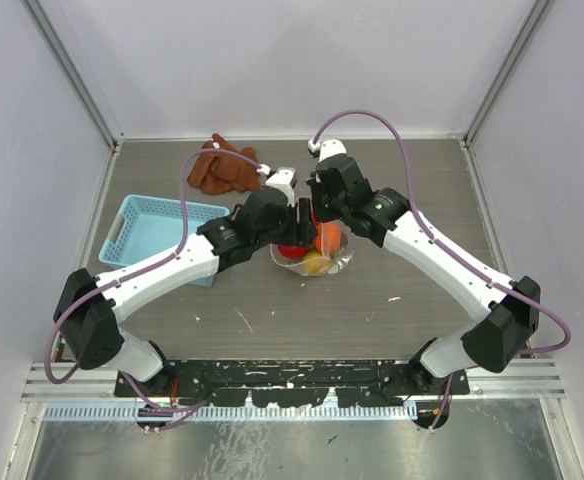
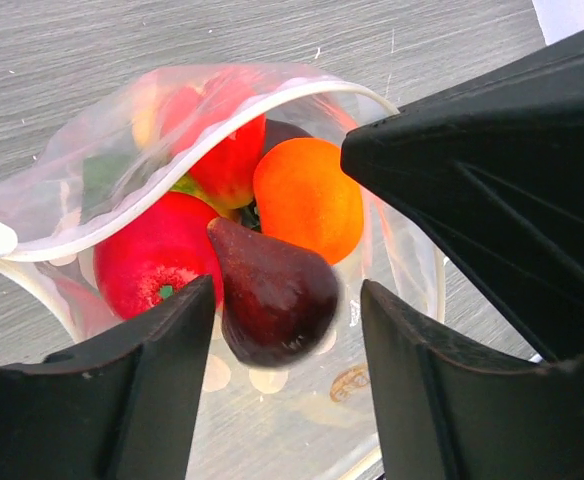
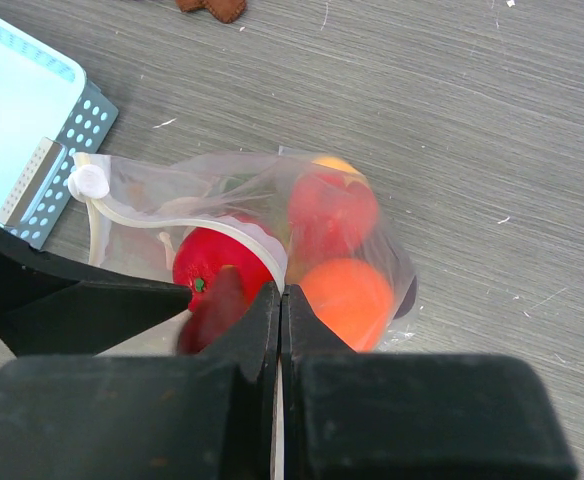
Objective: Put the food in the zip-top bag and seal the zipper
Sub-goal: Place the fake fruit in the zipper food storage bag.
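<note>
A clear dotted plastic zip-top bag (image 1: 322, 262) is set mid-way on a grey wood-grain table (image 1: 392, 310), with round red, orange and yellow toy fruits (image 2: 307, 200) inside it. A light-blue perforated plastic basket (image 1: 147, 228) is placed to its left, and a crumpled brown cloth (image 1: 222, 165) behind-left. A dark purple toy fruit (image 2: 272, 295) is seen between the spread fingers of the left gripper (image 2: 287, 300), over the bag's mouth. The pale zipper strip (image 3: 142, 220) is pinched by the right gripper (image 3: 280, 295).

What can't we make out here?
Left wrist: dark purple fruit's contact with left gripper unclear.
Right wrist: right gripper covers the spot where it pinches the zipper.
Top external: both grippers hide the zip-top bag mouth.
</note>
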